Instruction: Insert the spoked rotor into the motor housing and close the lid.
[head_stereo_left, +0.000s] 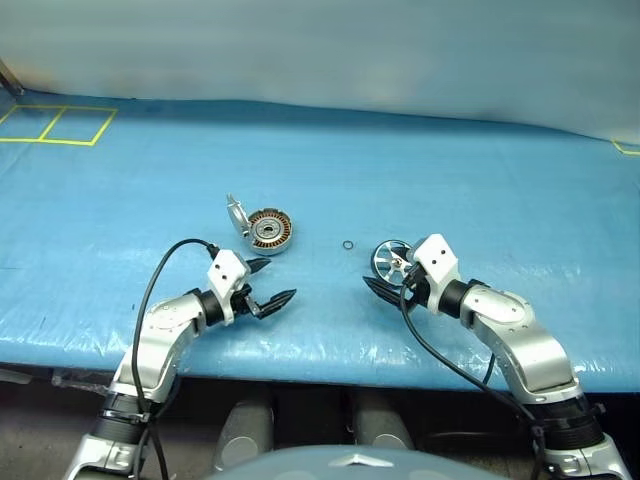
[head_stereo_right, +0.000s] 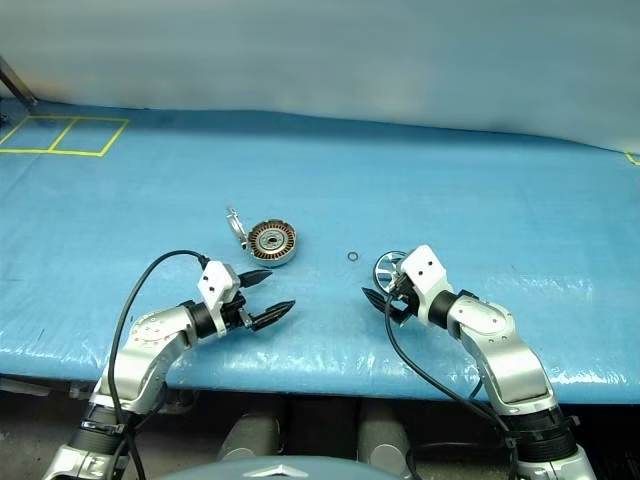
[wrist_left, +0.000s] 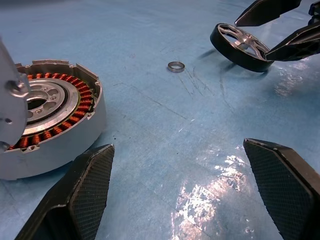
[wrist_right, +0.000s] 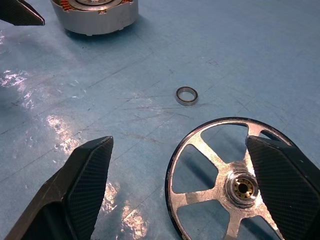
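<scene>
Blue sheeting covers the table (head_stereo_left: 330, 180). Item 1: spoked rotor (head_stereo_left: 391, 262), tilted on the sheet, unheld, with the right gripper (head_stereo_left: 390, 292) spread wide just over its near edge. Item 2: motor housing (head_stereo_left: 270, 231), windings up, lid (head_stereo_left: 236, 215) leaning at its side. Item 3: small ring (head_stereo_left: 347, 245), loose between them. Left gripper (head_stereo_left: 270, 284) spread, empty, near the housing. Step in hand: fetching the rotor; next, likely, the right fingers straddle and pinch its rim.

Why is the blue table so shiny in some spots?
Left wrist view: lamp glare makes white patches on the blue table cover between the left gripper's fingers. Right wrist view: similar glare beside the spoked rotor. Head views: softer sheen along the near edge.
</scene>
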